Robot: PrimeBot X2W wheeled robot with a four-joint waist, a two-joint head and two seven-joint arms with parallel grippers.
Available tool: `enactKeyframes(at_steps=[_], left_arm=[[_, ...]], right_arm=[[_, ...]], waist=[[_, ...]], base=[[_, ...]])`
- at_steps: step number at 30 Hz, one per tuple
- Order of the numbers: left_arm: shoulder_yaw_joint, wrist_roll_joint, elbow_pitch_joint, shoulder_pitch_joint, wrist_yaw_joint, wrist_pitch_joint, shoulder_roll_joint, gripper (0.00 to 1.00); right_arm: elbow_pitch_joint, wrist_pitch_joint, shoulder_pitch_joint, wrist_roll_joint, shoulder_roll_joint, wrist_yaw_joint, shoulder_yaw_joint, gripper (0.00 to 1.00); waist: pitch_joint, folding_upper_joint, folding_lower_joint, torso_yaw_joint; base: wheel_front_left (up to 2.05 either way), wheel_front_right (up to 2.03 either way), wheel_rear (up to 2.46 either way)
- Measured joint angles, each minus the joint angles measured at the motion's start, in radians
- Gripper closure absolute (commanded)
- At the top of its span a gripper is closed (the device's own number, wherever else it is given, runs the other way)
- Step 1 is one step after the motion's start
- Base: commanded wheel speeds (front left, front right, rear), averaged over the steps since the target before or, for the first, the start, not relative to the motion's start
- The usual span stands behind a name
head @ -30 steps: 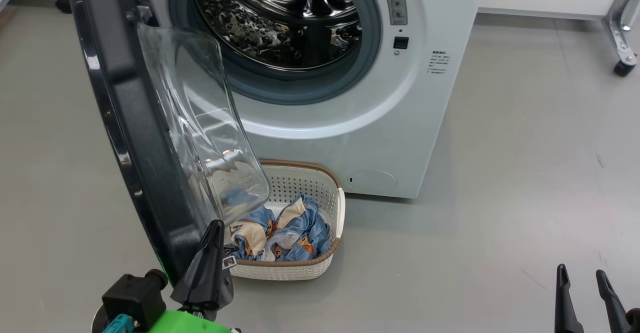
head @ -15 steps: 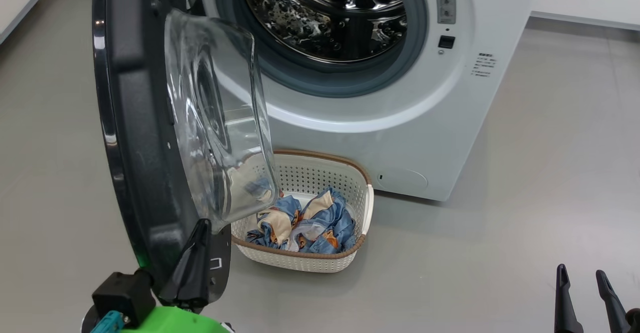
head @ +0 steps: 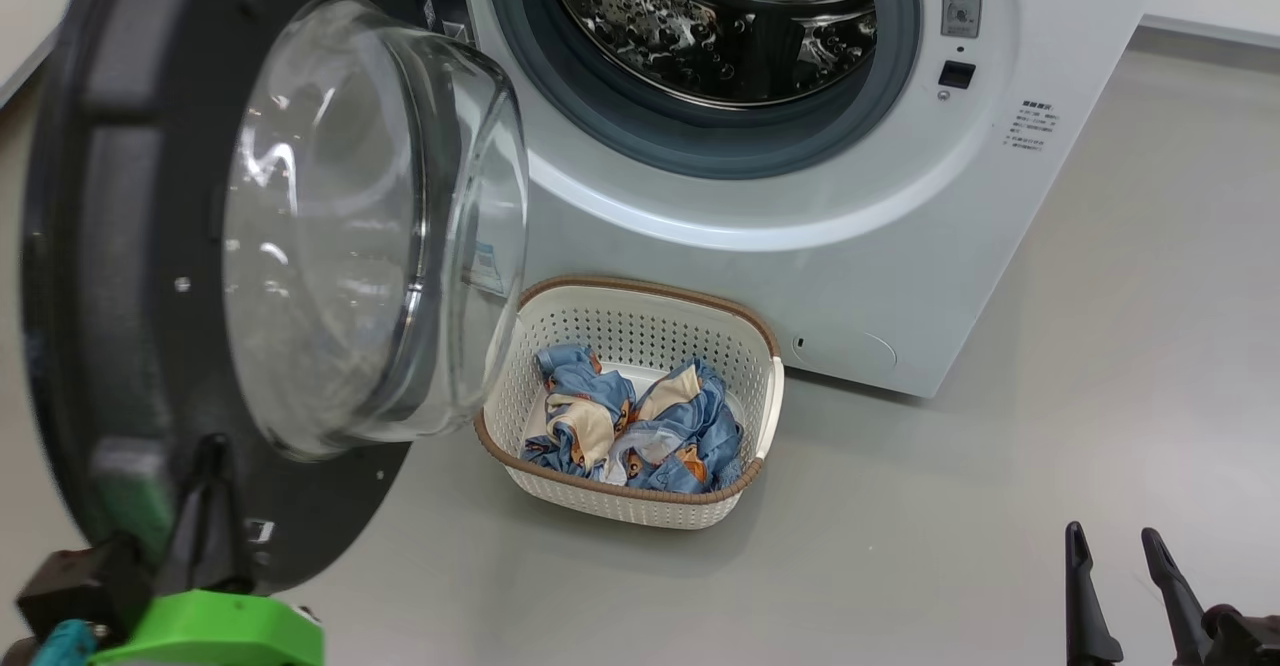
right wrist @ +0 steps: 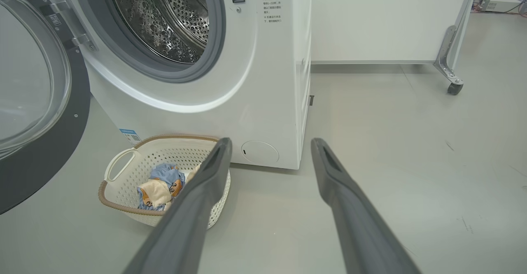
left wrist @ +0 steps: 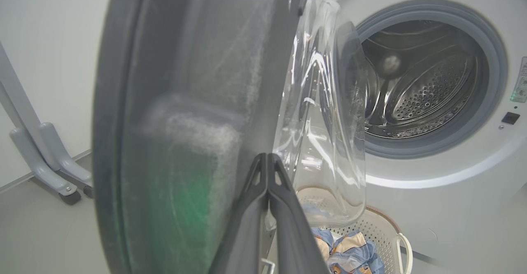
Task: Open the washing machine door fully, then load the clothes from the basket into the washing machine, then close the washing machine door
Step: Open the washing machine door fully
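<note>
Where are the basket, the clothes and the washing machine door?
basket point(head: 640, 509): head view, front wall.
clothes point(head: 650, 436): head view, middle of blue fabric.
washing machine door point(head: 330, 236): head view, bulging glass centre.

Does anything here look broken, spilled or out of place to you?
Nothing looks broken or spilled. The washing machine door stands open, left of the basket, which sits on the floor close in front of the washing machine. The clothes lie crumpled inside it, none over the rim.
</note>
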Motion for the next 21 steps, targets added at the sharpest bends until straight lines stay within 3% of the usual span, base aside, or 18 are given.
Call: enactKeyframes(at_steps=[14,21], left_arm=[[0.337,-0.016,0.179,-0.149,0.000,-0.076,-0.003,1.00],[0.435,-0.019,0.286,-0.245,0.003,-0.110,0.012,1.00]], right_arm=[[0.000,0.000,-0.020,-0.016,-0.029,0.000,0.017,0.00],[0.000,0.000,-0.056,-0.016,-0.036,0.000,0.019,0.00]], waist=[[0.063,0.0000,0.0000,-0.059],[0.093,0.0000,0.0000,-0.101]], base=[[0.00,0.00,0.00],[0.00,0.00,0.00]])
